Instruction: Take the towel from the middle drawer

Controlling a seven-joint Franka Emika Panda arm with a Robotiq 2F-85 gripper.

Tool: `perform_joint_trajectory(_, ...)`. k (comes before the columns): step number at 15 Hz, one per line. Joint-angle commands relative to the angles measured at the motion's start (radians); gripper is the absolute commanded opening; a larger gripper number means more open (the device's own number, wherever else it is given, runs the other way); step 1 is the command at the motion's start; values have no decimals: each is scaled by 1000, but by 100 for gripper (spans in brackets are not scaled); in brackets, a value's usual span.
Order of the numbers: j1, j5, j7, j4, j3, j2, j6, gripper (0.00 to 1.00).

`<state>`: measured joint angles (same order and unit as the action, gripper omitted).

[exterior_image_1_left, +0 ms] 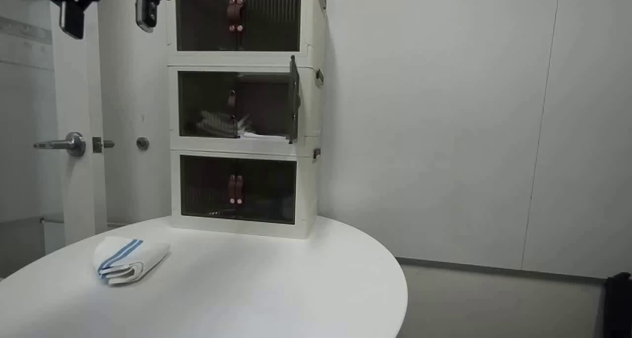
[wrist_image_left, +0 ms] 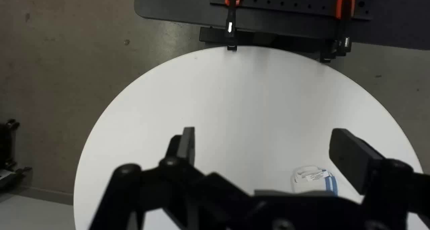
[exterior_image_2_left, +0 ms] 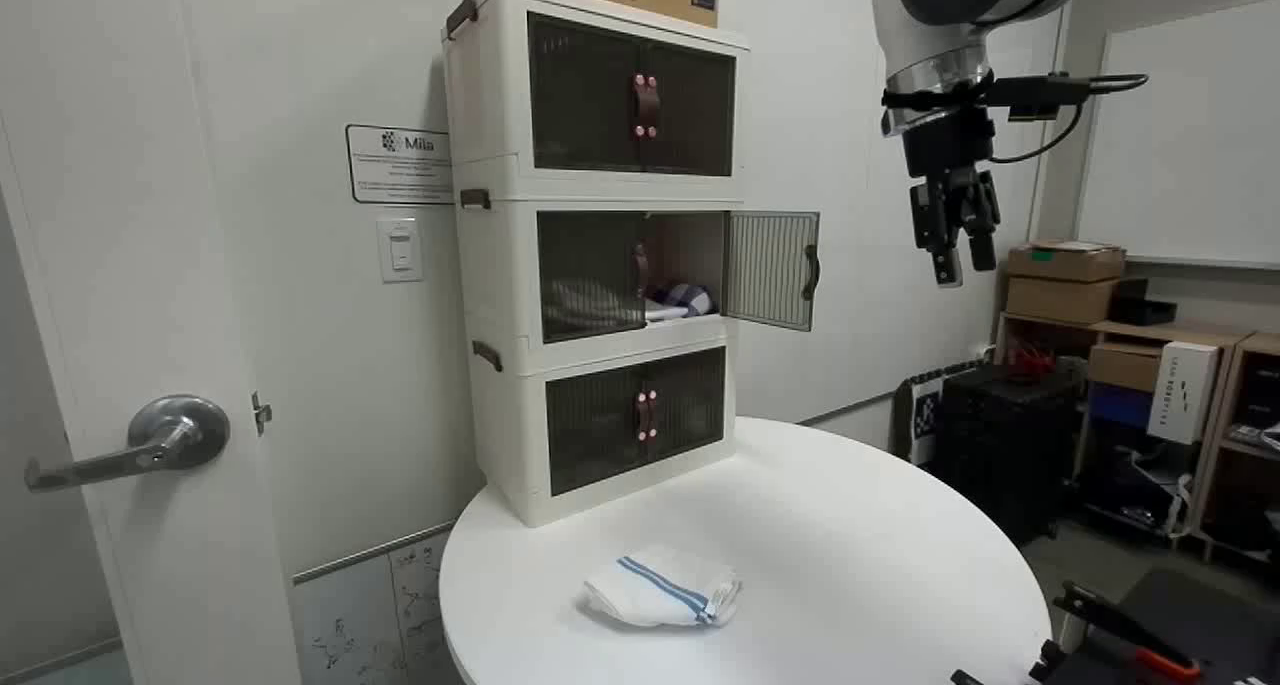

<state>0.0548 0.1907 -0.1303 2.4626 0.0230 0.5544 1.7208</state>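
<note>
Gripper [exterior_image_1_left: 110,30] wide, fingers [wrist_image_left: 352,159] well apart, high over the white table [exterior_image_1_left: 276,288]. Towel [exterior_image_1_left: 129,259], folded, blue-striped, lies on the table below the gripper. Well away from the tool: middle drawer [exterior_image_1_left: 237,144], one door [exterior_image_2_left: 770,270] swung out, checked cloth [exterior_image_2_left: 690,298] inside.
</note>
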Motion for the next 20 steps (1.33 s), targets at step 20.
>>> perform_joint_trajectory(20, 6, 34, 40, -26, 20, -66, 206, 100)
